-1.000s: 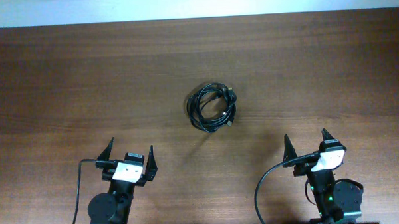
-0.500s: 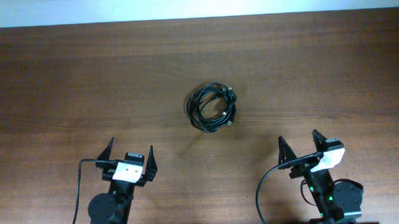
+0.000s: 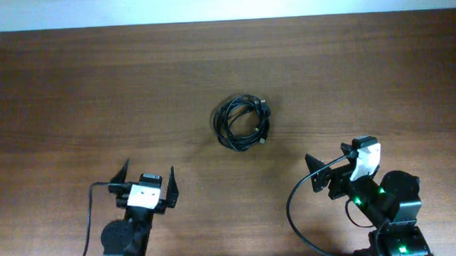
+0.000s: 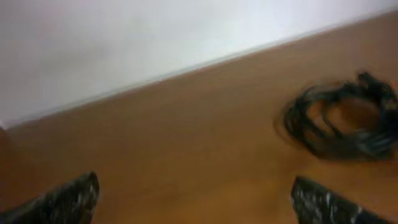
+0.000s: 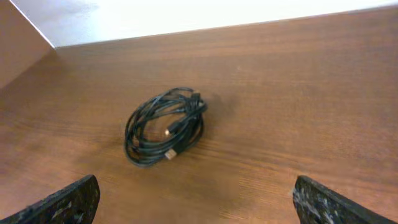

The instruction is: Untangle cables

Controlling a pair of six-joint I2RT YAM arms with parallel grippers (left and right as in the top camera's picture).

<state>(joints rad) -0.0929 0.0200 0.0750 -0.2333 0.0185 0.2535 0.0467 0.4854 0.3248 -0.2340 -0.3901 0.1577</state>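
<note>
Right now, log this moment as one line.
cables: one coil, untouched | left gripper: open, empty, apart from cables | right gripper: open, empty, apart from cables

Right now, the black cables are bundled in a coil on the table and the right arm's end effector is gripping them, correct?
Not quite. The cables lie coiled on the table, but the right end effector is not gripping them: it is open, well apart from the coil, as the overhead view shows.
</note>
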